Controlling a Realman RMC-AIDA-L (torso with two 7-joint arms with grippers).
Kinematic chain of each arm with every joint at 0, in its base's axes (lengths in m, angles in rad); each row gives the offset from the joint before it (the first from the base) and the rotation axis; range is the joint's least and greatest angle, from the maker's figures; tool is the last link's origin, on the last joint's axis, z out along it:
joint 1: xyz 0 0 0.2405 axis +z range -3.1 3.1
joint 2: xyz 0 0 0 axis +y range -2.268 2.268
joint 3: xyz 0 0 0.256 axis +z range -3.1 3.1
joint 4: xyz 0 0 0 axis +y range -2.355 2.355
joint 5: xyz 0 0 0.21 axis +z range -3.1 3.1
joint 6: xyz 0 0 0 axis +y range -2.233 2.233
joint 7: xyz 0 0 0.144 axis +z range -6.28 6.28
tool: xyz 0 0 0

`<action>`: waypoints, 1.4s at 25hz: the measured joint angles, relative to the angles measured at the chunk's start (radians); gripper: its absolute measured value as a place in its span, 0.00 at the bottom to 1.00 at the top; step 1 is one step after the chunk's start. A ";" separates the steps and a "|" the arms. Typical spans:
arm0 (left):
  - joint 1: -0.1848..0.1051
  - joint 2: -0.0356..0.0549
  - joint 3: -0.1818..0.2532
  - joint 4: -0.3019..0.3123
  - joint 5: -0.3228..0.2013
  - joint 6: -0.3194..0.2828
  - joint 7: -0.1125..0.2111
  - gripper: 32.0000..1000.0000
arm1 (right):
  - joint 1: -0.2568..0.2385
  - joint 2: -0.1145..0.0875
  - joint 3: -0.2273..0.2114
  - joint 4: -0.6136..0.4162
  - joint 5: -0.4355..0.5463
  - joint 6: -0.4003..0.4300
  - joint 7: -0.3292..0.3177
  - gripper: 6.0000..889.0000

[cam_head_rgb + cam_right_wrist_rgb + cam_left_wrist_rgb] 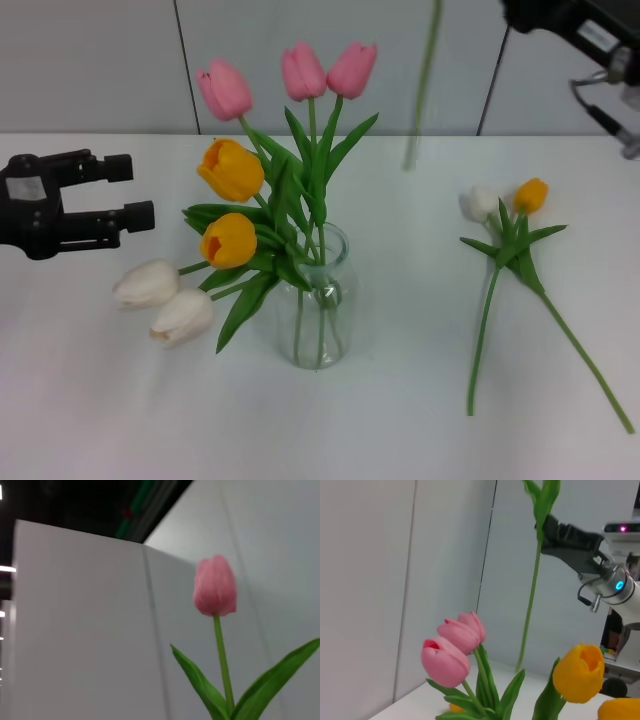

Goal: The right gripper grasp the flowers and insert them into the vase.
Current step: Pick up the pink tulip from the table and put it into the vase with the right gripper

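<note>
My right gripper [547, 527] is raised high, closed on the stem of a pink tulip [215, 586]; the stem hangs below it. Lower and to its left, the vase [318, 300] stands on the table [80, 400]. Farthest left, my left gripper [130, 190] hovers with fingers apart.

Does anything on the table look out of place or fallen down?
Yes. Two big white tulip heads lean out from the vase above the table. A white and an orange slim tulip lie flat with crossed stems, not yet in the vase.
</note>
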 joint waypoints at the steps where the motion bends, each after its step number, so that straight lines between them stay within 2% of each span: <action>1: -0.002 -0.0003 0.001 0.000 0.001 0.000 0.000 0.82 | 0.013 0.000 -0.008 0.008 0.000 -0.007 0.012 0.05; 6: -0.004 -0.0032 -0.003 0.000 0.002 0.000 0.004 0.82 | 0.036 0.001 -0.034 0.015 0.004 -0.048 0.080 0.05; 10: -0.005 -0.0050 -0.004 0.000 0.001 0.000 0.005 0.82 | 0.046 0.003 -0.036 0.037 0.005 -0.078 0.088 0.05; 13: -0.016 -0.0067 -0.005 0.000 0.001 -0.001 0.005 0.82 | 0.050 0.002 -0.064 0.085 0.002 -0.100 0.053 0.04; 19: -0.038 -0.0126 -0.001 -0.006 0.000 -0.012 0.001 0.82 | 0.077 0.005 -0.155 0.143 0.002 -0.102 -0.079 0.04; 21: -0.046 -0.0151 0.001 -0.008 0.000 -0.012 0.001 0.82 | 0.082 0.005 -0.173 0.148 0.001 -0.092 -0.114 0.04; 27: -0.060 -0.0179 0.005 -0.009 0.000 -0.014 -0.002 0.82 | 0.107 0.005 -0.180 0.173 0.001 -0.009 -0.194 0.04; 32: -0.058 -0.0177 0.000 -0.009 -0.001 -0.014 -0.004 0.82 | 0.143 0.004 -0.189 0.193 0.000 0.042 -0.205 0.04; 35: -0.047 -0.0064 -0.003 -0.009 -0.001 -0.014 -0.004 0.82 | 0.175 0.006 -0.201 0.216 0.000 0.072 -0.200 0.04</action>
